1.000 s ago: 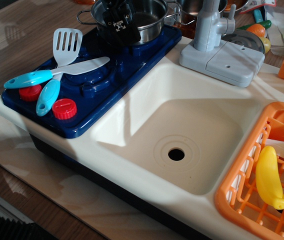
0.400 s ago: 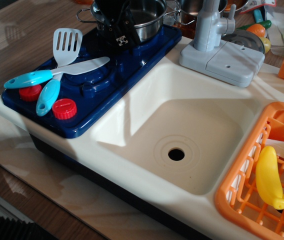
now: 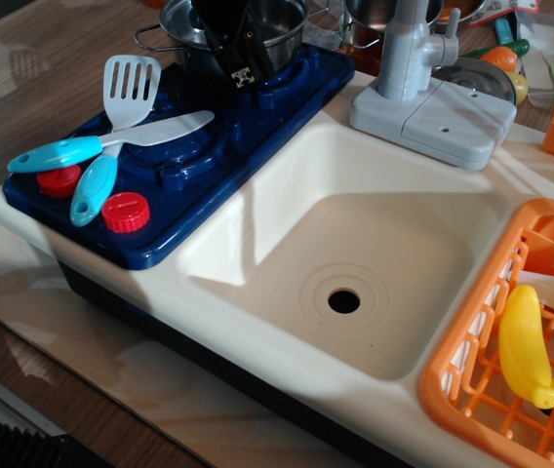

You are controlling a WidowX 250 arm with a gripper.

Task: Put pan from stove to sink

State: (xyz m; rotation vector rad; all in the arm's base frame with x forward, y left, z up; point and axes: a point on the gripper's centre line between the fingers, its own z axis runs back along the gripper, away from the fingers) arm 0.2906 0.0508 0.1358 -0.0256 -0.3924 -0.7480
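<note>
The shiny steel pan point(image 3: 292, 39) is at the top of the view, over the far burner of the dark blue stove point(image 3: 257, 117). Its left wire handle sticks out past the stove's back edge. My black gripper point(image 3: 241, 66) reaches down from above and is shut on the pan's near rim, hiding the middle of the pan. The pan looks raised a little off the burner. The cream-white sink point(image 3: 394, 234) with its black drain hole point(image 3: 343, 300) lies to the right of the stove.
A white spatula point(image 3: 131, 88) and a white knife point(image 3: 101, 146), both blue-handled, lie on the near burner by two red knobs point(image 3: 125, 211). A grey faucet point(image 3: 409, 58) stands behind the sink. An orange dish rack point(image 3: 472, 361) with a yellow toy point(image 3: 523, 341) is at right. Another steel pot point(image 3: 375, 15) stands behind the faucet.
The gripper has closed on the pan's rim. The pan has shifted left and up in the view with it, so more of the far burner shows.
</note>
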